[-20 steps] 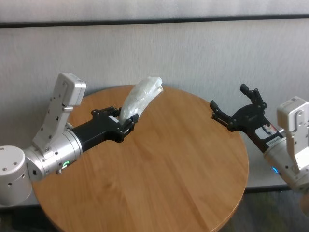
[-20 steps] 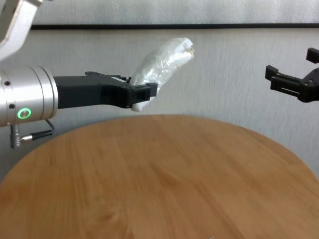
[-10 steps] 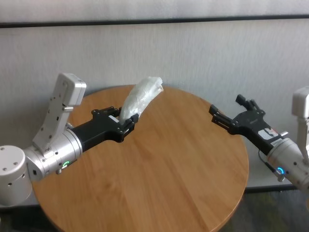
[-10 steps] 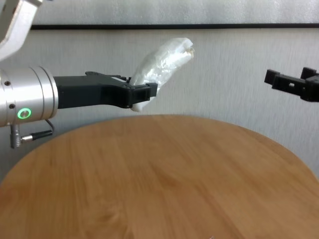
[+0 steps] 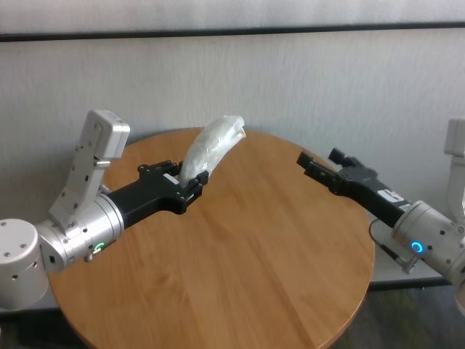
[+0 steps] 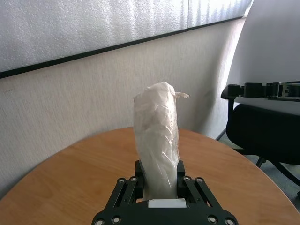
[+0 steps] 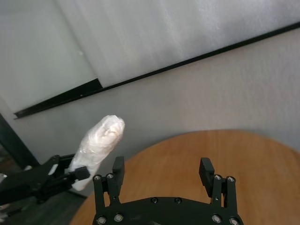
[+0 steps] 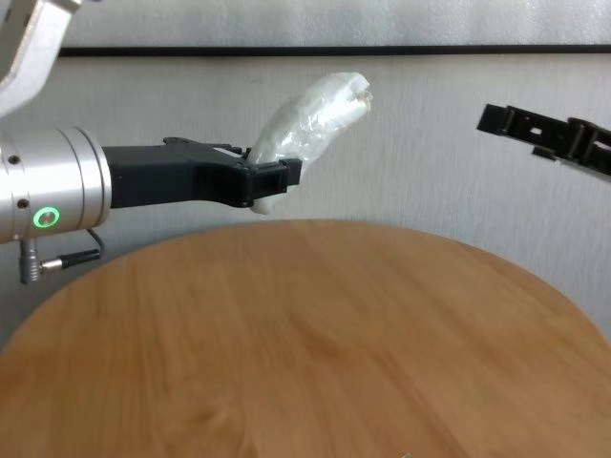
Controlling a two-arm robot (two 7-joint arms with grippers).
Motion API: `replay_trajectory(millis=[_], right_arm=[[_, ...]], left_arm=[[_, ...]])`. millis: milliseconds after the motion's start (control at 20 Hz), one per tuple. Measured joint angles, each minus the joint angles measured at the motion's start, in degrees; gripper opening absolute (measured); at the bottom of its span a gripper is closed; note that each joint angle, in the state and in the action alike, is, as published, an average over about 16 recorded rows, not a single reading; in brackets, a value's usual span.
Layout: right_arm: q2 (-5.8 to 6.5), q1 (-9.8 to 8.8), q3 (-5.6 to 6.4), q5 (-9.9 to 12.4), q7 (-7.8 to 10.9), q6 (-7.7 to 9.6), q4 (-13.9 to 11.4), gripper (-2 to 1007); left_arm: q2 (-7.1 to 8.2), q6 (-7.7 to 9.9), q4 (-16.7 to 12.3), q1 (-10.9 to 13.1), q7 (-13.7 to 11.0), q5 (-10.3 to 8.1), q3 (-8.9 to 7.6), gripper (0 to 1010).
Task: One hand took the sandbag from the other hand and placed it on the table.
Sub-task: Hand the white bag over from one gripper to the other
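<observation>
The green-ringed left claw (image 5: 190,187) gripped the white crinkly plastic sandbag (image 5: 211,145) above the round wood-grain tabletop's (image 5: 240,269) middle. The blue-ringed right claw (image 5: 314,166), wide open and empty, faced it well apart; handover pending, it needed to reach the bag's free end.

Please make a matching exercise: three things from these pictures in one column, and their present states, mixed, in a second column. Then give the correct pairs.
Things:
1. green-ringed black left hand
2. blue-ringed black right hand
3. white lumpy plastic sandbag

States:
A. sticking up above the round wooden table
B. open, empty, apart from the bag
C. shut on the bag's lower end

Pairs: 1-C, 2-B, 3-A
</observation>
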Motion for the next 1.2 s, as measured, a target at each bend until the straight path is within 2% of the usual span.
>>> replay_trajectory(millis=[300, 550, 850, 1200], right_arm=[[-1.72, 0.45, 0.58, 7.57, 0.09, 6.02, -0.57, 1002], [-3.13, 1.07, 0.69, 12.50, -0.87, 9.77, -0.40, 1002], [-4.55, 2.62, -0.26, 16.00, -1.71, 12.40, 0.66, 1002], [-6.13, 5.02, -2.05, 18.12, -2.51, 13.87, 2.23, 1002]], left_arm=[[0.00, 0.00, 0.00, 0.00, 0.00, 0.00, 0.00, 400], [0.00, 0.00, 0.00, 0.00, 0.00, 0.00, 0.00, 400], [0.00, 0.00, 0.00, 0.00, 0.00, 0.00, 0.00, 400], [0.00, 0.00, 0.00, 0.00, 0.00, 0.00, 0.00, 400]])
